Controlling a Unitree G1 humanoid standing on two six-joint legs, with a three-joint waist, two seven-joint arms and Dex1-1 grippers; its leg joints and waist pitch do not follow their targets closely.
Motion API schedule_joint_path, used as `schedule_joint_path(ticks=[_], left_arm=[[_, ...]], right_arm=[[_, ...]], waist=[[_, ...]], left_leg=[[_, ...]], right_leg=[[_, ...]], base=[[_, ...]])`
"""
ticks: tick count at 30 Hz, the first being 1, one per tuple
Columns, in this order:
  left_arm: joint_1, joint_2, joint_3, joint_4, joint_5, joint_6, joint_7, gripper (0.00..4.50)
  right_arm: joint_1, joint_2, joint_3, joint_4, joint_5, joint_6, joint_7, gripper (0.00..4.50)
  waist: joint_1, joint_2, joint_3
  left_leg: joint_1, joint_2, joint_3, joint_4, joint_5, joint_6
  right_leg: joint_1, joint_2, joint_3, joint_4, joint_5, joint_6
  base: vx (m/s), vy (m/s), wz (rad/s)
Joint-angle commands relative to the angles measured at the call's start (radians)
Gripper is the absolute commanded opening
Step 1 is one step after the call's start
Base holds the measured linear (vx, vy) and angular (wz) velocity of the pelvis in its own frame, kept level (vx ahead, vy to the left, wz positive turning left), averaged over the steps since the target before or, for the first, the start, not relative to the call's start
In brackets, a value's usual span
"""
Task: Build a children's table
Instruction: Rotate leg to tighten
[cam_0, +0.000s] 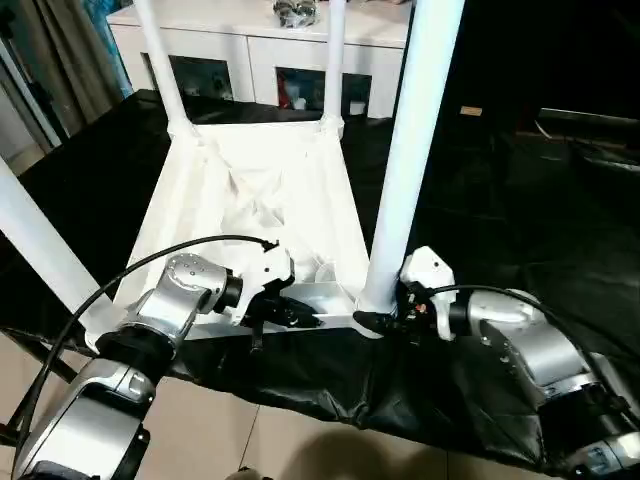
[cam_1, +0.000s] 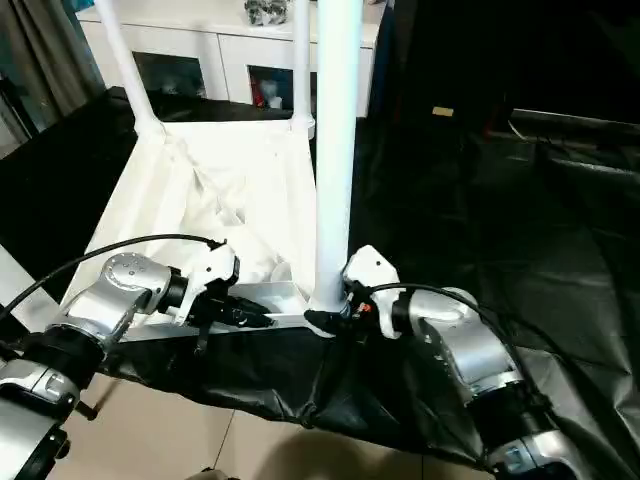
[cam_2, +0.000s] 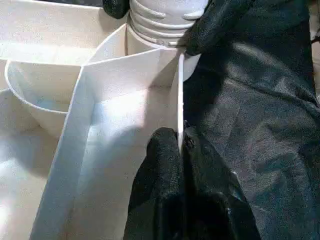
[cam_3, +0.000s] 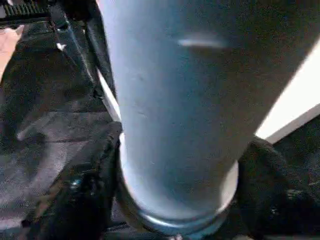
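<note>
The white tabletop (cam_0: 250, 200) lies upside down on black cloth, ribbed underside up. Two legs (cam_0: 160, 60) stand in its far corner sockets, and another leg (cam_0: 40, 250) rises at the near left. The near-right leg (cam_0: 410, 150) stands upright in its corner socket. My right gripper (cam_0: 375, 320) is closed around this leg's base (cam_3: 175, 100), one black finger (cam_3: 85, 190) on each side. My left gripper (cam_0: 305, 318) is shut on the tabletop's thin near rim wall (cam_2: 179, 100), just beside that corner, where the leg's ribbed end (cam_2: 160, 15) shows.
Black cloth (cam_0: 500, 200) covers the work surface and hangs over its near edge above the tiled floor (cam_0: 250, 440). A white glass-doored cabinet (cam_0: 260, 50) stands behind the tabletop. Black cables loop over both my forearms.
</note>
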Motion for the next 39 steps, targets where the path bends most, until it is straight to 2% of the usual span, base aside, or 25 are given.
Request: schedule_joint_path(ticks=[1,4,5,7,9,11,12,13,14,15,17,18,20,22,23,25,29,30,31,32,34,35,36,37,39], left_arm=[[-0.009,-0.004,0.009,0.034,0.016,0.020,0.029,0.00],[-0.045,-0.048,0.027,0.073,0.032,0.043,0.134,0.00],[-0.072,-0.102,0.032,0.089,0.049,0.067,0.237,0.00],[-0.083,-0.153,0.031,0.086,0.059,0.085,0.310,0.00],[-0.084,-0.178,0.027,0.082,0.062,0.093,0.334,0.00],[-0.083,-0.252,0.006,0.078,0.083,0.103,0.398,0.00],[-0.083,-0.252,0.006,0.078,0.083,0.103,0.398,0.00],[-0.079,-0.274,-0.003,0.080,0.092,0.104,0.410,0.00],[-0.071,-0.301,-0.019,0.085,0.107,0.100,0.423,0.00],[-0.068,-0.307,-0.022,0.087,0.112,0.100,0.425,0.00],[-0.066,-0.309,-0.022,0.088,0.113,0.100,0.426,0.00],[-0.062,-0.308,-0.022,0.086,0.115,0.101,0.423,0.00],[-0.051,-0.290,-0.016,0.074,0.113,0.092,0.403,0.00],[-0.030,-0.253,-0.003,0.048,0.102,0.067,0.344,0.00],[-0.029,-0.252,-0.002,0.047,0.102,0.067,0.341,0.00],[-0.024,-0.240,0.003,0.040,0.099,0.061,0.322,0.00],[0.020,-0.168,0.007,-0.041,0.046,0.029,0.146,0.00],[0.031,-0.145,0.004,-0.063,0.033,0.013,0.090,0.00],[0.037,-0.134,0.009,-0.078,0.023,0.018,0.062,0.00],[0.037,-0.131,0.010,-0.081,0.021,0.021,0.056,0.00],[0.039,-0.116,0.014,-0.093,0.012,0.014,0.022,0.00],[0.039,-0.109,0.014,-0.097,0.009,0.018,0.005,0.00],[0.039,-0.109,0.014,-0.097,0.009,0.018,0.005,0.00],[0.039,-0.100,0.012,-0.100,0.010,0.012,-0.016,0.00],[0.045,-0.077,0.002,-0.118,0.009,0.007,-0.068,0.00]], right_arm=[[-0.017,0.015,-0.008,0.025,0.004,-0.007,-0.017,2.90],[-0.022,0.074,-0.043,0.067,-0.007,-0.015,-0.123,2.81],[-0.016,0.140,-0.062,0.085,-0.026,-0.006,-0.253,2.76],[-0.008,0.206,-0.077,0.092,-0.034,0.008,-0.360,2.75],[-0.007,0.241,-0.083,0.102,-0.043,0.007,-0.420,2.74],[-0.018,0.347,-0.098,0.147,-0.061,0.009,-0.570,2.74],[-0.018,0.347,-0.098,0.147,-0.061,0.009,-0.570,2.74],[-0.022,0.371,-0.082,0.154,-0.071,-0.016,-0.572,2.74],[-0.027,0.405,-0.061,0.160,-0.087,-0.071,-0.567,2.74],[-0.028,0.415,-0.062,0.155,-0.089,-0.099,-0.565,2.74],[-0.028,0.419,-0.067,0.151,-0.088,-0.113,-0.566,3.42],[-0.028,0.421,-0.076,0.144,-0.085,-0.123,-0.566,3.42],[-0.021,0.401,-0.100,0.124,-0.056,-0.129,-0.521,3.55],[-0.008,0.342,-0.117,0.091,-0.011,-0.130,-0.398,3.86],[-0.008,0.339,-0.117,0.090,-0.009,-0.129,-0.392,3.92],[-0.006,0.320,-0.118,0.086,-0.004,-0.129,-0.354,4.06],[-0.006,0.175,-0.090,0.089,-0.011,-0.143,-0.148,4.06],[-0.010,0.140,-0.086,0.093,-0.003,-0.146,-0.080,4.06],[-0.013,0.121,-0.082,0.090,0.005,-0.142,-0.029,4.06],[-0.014,0.114,-0.081,0.089,0.008,-0.141,-0.013,4.06],[-0.015,0.084,-0.069,0.082,0.015,-0.140,0.063,4.06],[-0.018,0.071,-0.063,0.082,0.016,-0.140,0.093,4.06],[-0.018,0.071,-0.063,0.082,0.016,-0.140,0.093,4.06],[-0.023,0.060,-0.059,0.089,0.012,-0.147,0.120,4.06],[-0.031,0.035,-0.047,0.092,0.021,-0.146,0.184,3.72]], waist=[[0.003,-0.016,-0.054],[0.002,-0.018,-0.051],[-0.001,-0.023,-0.049],[0.000,-0.021,-0.049],[-0.004,-0.025,-0.048],[-0.010,-0.022,-0.045],[-0.011,-0.021,-0.045],[-0.014,-0.020,-0.046],[-0.015,-0.014,-0.045],[-0.018,-0.017,-0.043],[-0.017,-0.018,-0.045],[-0.017,-0.015,-0.046],[-0.016,-0.016,-0.047],[-0.016,-0.017,-0.049],[-0.015,-0.020,-0.049],[-0.013,-0.020,-0.050],[-0.009,-0.025,-0.053],[-0.005,-0.023,-0.056],[-0.004,-0.023,-0.057],[0.001,-0.022,-0.062],[0.007,-0.023,-0.062],[0.014,-0.024,-0.064],[0.016,-0.023,-0.065],[0.017,-0.027,-0.063],[0.020,-0.025,-0.059]], left_leg=[[0.017,0.041,-0.026,-0.078,-0.285,0.006],[0.024,0.041,-0.027,-0.080,-0.318,-0.013],[0.019,0.040,-0.028,-0.082,-0.323,-0.019],[0.025,0.041,-0.033,-0.085,-0.342,-0.037],[0.018,0.041,-0.037,-0.090,-0.340,-0.041],[0.024,0.039,-0.036,-0.091,-0.375,-0.042],[0.026,0.038,-0.038,-0.091,-0.386,-0.045],[0.027,0.037,-0.039,-0.091,-0.399,-0.045],[0.030,0.036,-0.039,-0.090,-0.413,-0.042],[0.033,0.036,-0.039,-0.090,-0.435,-0.040],[0.029,0.036,-0.041,-0.093,-0.431,-0.032],[0.030,0.037,-0.041,-0.093,-0.429,-0.031],[0.028,0.038,-0.040,-0.095,-0.422,-0.026],[0.024,0.040,-0.040,-0.097,-0.414,-0.016],[0.021,0.041,-0.040,-0.098,-0.403,-0.009],[0.018,0.041,-0.035,-0.096,-0.367,0.004],[0.011,0.041,-0.031,-0.091,-0.305,0.034],[0.014,0.042,-0.027,-0.086,-0.274,0.052],[0.014,0.042,-0.026,-0.085,-0.263,0.057],[0.012,0.044,-0.025,-0.082,-0.218,0.066],[0.008,0.044,-0.023,-0.079,-0.189,0.078],[0.010,0.045,-0.020,-0.076,-0.170,0.086],[0.011,0.045,-0.020,-0.076,-0.164,0.088],[0.008,0.045,-0.019,-0.076,-0.163,0.091],[0.010,0.046,-0.020,-0.078,-0.193,0.081]], right_leg=[[0.035,-0.066,0.045,-0.090,-0.353,-0.196],[0.029,-0.067,0.045,-0.096,-0.405,-0.185],[0.030,-0.067,0.044,-0.099,-0.432,-0.175],[0.027,-0.070,0.042,-0.104,-0.467,-0.161],[0.032,-0.069,0.040,-0.104,-0.461,-0.150],[0.023,-0.070,0.041,-0.111,-0.485,-0.141],[0.022,-0.071,0.041,-0.113,-0.496,-0.139],[0.023,-0.070,0.040,-0.115,-0.507,-0.132],[0.020,-0.070,0.040,-0.118,-0.513,-0.128],[0.015,-0.070,0.040,-0.124,-0.527,-0.124],[0.021,-0.069,0.040,-0.123,-0.521,-0.121],[0.021,-0.068,0.040,-0.122,-0.511,-0.123],[0.023,-0.068,0.041,-0.119,-0.470,-0.136],[0.030,-0.068,0.041,-0.115,-0.435,-0.147],[0.033,-0.068,0.042,-0.114,-0.416,-0.151],[0.034,-0.068,0.045,-0.107,-0.361,-0.174],[0.045,-0.070,0.046,-0.100,-0.310,-0.193],[0.042,-0.070,0.048,-0.096,-0.278,-0.204],[0.042,-0.070,0.048,-0.095,-0.266,-0.210],[0.046,-0.068,0.047,-0.085,-0.207,-0.229],[0.046,-0.065,0.046,-0.077,-0.156,-0.241],[0.043,-0.062,0.044,-0.072,-0.123,-0.251],[0.044,-0.063,0.044,-0.069,-0.111,-0.256],[0.045,-0.063,0.043,-0.070,-0.112,-0.260],[0.043,-0.066,0.043,-0.076,-0.179,-0.250]], base=[[0.000,0.000,0.00],[0.000,0.000,0.00],[0.000,0.000,0.00],[0.000,0.000,0.00],[0.000,0.000,0.00],[0.000,0.000,0.00],[0.000,0.000,0.00],[0.000,0.000,0.00],[0.000,0.000,0.00],[0.000,0.000,0.00],[0.000,0.000,0.00],[0.000,0.000,0.00],[0.000,0.000,0.00],[0.000,0.000,0.00],[0.000,0.000,0.00],[0.000,0.000,0.00],[0.000,0.000,0.00],[0.000,0.000,0.00],[0.000,0.000,0.00],[0.000,0.000,0.00],[0.000,0.000,0.00],[0.000,0.000,0.00],[0.000,0.000,0.00],[0.000,0.000,0.00],[0.000,0.000,0.00]])
